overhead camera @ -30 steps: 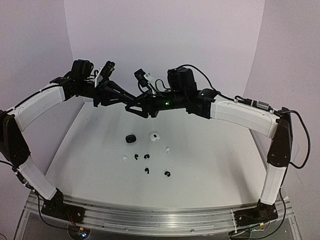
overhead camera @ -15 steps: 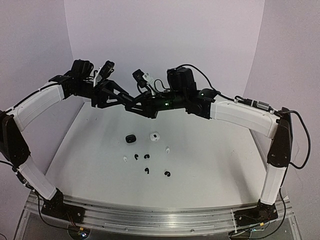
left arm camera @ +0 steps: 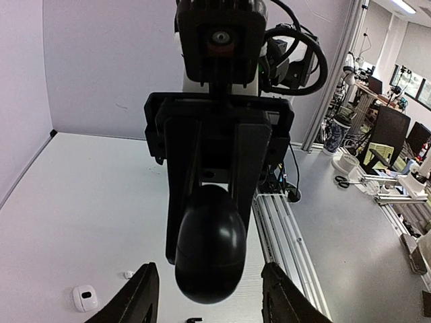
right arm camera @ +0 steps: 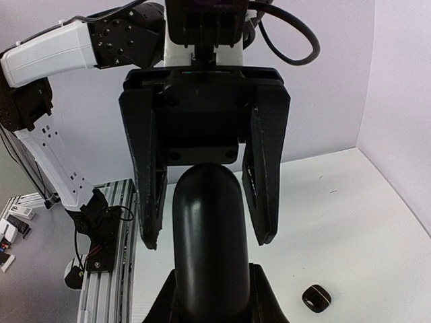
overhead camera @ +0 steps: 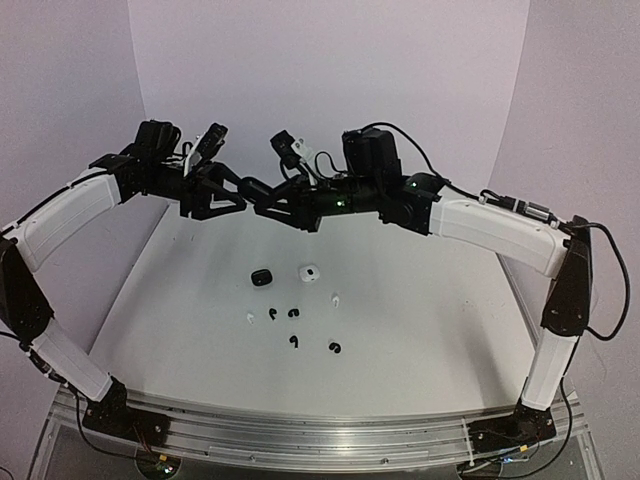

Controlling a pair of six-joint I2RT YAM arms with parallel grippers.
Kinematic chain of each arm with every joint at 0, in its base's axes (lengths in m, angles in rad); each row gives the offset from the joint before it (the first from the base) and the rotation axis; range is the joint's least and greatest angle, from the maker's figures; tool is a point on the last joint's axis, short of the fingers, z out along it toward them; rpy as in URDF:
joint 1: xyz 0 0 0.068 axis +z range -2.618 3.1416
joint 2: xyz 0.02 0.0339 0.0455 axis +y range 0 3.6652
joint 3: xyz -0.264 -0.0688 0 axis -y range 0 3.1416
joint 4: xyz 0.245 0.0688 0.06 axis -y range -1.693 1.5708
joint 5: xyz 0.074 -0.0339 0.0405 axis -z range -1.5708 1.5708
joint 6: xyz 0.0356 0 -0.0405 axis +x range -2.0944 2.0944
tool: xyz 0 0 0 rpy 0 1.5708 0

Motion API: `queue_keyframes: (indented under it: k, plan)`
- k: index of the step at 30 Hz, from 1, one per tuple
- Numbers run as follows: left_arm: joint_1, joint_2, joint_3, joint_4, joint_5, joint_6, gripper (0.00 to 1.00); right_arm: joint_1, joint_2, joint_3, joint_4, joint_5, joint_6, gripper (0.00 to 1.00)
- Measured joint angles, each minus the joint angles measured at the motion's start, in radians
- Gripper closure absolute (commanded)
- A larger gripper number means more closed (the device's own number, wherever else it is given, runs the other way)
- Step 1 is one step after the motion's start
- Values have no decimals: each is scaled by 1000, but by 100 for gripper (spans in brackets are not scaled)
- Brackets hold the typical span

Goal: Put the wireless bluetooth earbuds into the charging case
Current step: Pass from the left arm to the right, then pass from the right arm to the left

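My right gripper is shut on a glossy black pebble-shaped charging case and holds it high above the table. My left gripper faces it, open, with a finger on each side of the case and a gap on both sides. On the table lie the earbuds: two white and several black.
A small black case and a white case sit on the white table just behind the earbuds. The black one shows in the right wrist view, the white one in the left wrist view.
Both grippers have stayed almost in place, still meeting in the air. Nothing on the table has moved.
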Motion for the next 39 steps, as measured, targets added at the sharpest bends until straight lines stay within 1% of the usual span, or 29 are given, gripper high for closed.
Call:
queue_keyframes:
  k: [4,6,11,17,19,22,23,24,28,30,33,35,39]
  plan:
    - [-9,-10,0,26,-14,-27,56,1,0,0,0,9,-7,100]
    - [-12,-10,0,34,-17,-32,65,1,0,0,-1,13,-8,100]
    - [-14,-10,0,47,-35,-41,82,1,0,0,0,16,-11,100]
    - [-14,-10,0,53,-39,-43,98,1,0,0,0,17,-9,100]
    - [-14,-10,0,53,-39,-43,100,2,0,0,0,17,-9,100]
    - [-14,-10,0,53,-38,-42,100,2,0,0,0,17,-9,100]
    - [-14,-10,0,53,-38,-41,100,3,0,0,0,16,-9,99]
    - [-14,-10,0,53,-37,-40,100,3,0,0,0,16,-9,95]
    - [-14,-10,0,53,-35,-33,100,3,0,0,1,17,-8,59]
    - [-14,-10,0,52,-31,-28,100,3,0,0,1,20,-7,56]
    - [-14,-10,0,48,-27,-13,100,3,0,0,3,35,-9,48]
    - [-14,-10,0,42,-27,5,100,5,0,0,3,44,-10,44]
    - [-14,-10,0,12,-28,62,100,5,-1,0,3,54,-11,42]
